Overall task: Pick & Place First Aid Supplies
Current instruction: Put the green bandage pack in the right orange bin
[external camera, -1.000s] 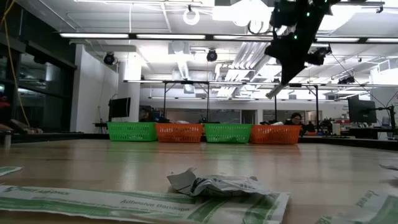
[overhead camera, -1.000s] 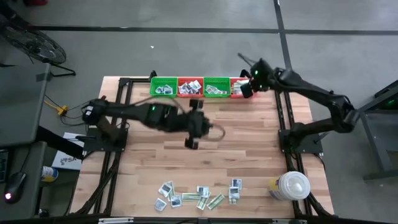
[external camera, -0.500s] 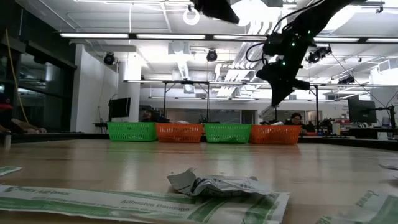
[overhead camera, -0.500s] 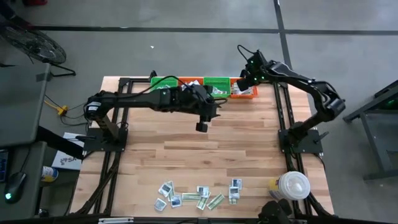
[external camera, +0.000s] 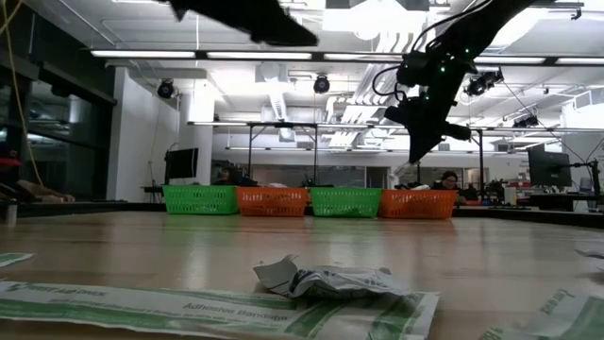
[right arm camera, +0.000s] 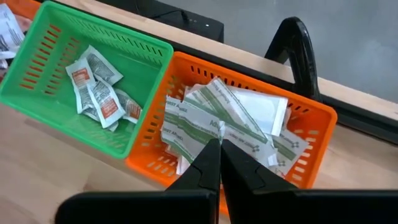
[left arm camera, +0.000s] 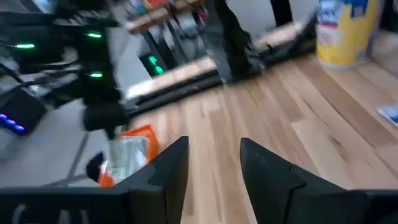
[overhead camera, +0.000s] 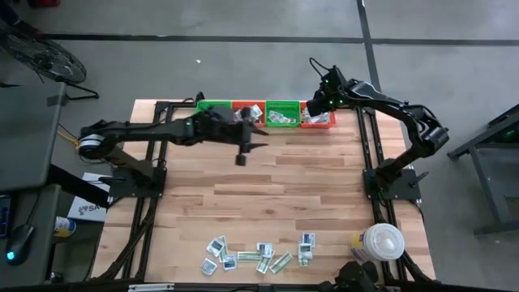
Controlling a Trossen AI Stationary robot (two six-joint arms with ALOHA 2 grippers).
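Two dark arms of mine reach over the pale wooden plank table (overhead camera: 324, 195). My left gripper (overhead camera: 241, 156) hangs above the boards just in front of the row of small plastic baskets, its fingers (left arm camera: 168, 171) parted with nothing between them. My right gripper (overhead camera: 315, 108) hovers over the orange mesh basket (right arm camera: 311, 134) at the row's right end, jaws pressed together on a thin packet, directly above the narrow pale-green strip packets (right arm camera: 205, 121) piled inside. Beside it, the green mesh basket (right arm camera: 59, 37) holds small white sachets with orange marks (right arm camera: 96, 93). Many loose flat first aid packets (overhead camera: 259, 255) lie scattered near the table's opposite edge, close to a big white round lidded container (overhead camera: 382, 242).
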